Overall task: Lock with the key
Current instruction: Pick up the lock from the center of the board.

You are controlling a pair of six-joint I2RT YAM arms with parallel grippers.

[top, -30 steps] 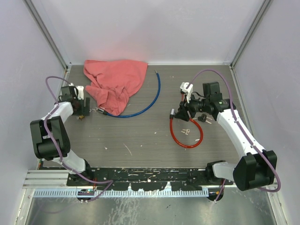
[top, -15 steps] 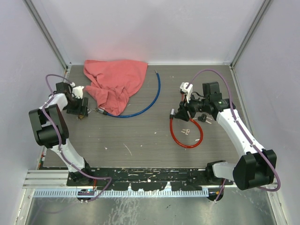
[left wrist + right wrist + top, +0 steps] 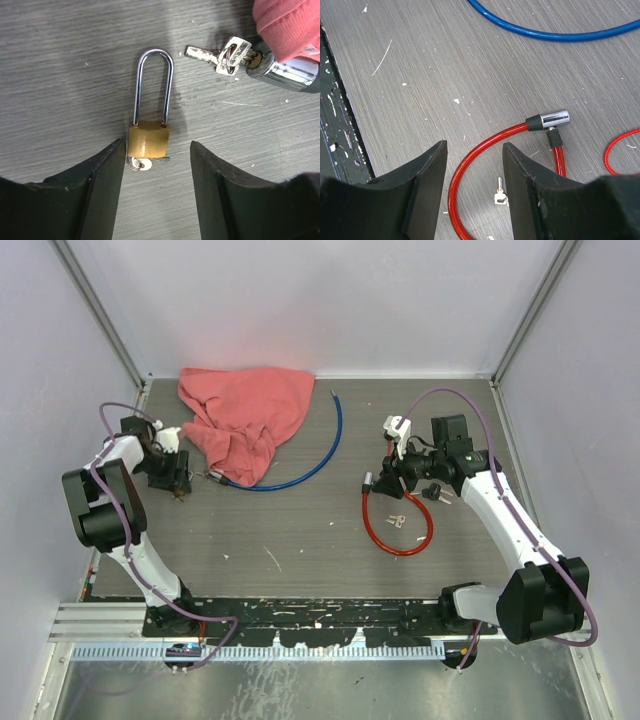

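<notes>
A brass padlock (image 3: pixel 148 141) with a long steel shackle (image 3: pixel 154 82) lies flat on the grey table, a small key (image 3: pixel 140 164) in its underside. My left gripper (image 3: pixel 157 146) stands open astride the lock's body, the left finger close beside it and a gap on the right. From above, the left gripper (image 3: pixel 176 480) is at the table's left side. My right gripper (image 3: pixel 474 147) hovers open and empty over a red cable lock (image 3: pixel 470 167) with a chrome head (image 3: pixel 554 119). A loose key (image 3: pixel 500 196) lies beside it.
A pink cloth (image 3: pixel 242 415) lies at the back left, over one end of a blue cable lock (image 3: pixel 312 462). That cable's chrome head (image 3: pixel 286 73) carries a bunch of keys (image 3: pixel 226 53) just right of the padlock. Walls enclose the table.
The left wrist has turned and shifted slightly nearer, and its jaws have narrowed around the padlock. The right arm has not moved.
</notes>
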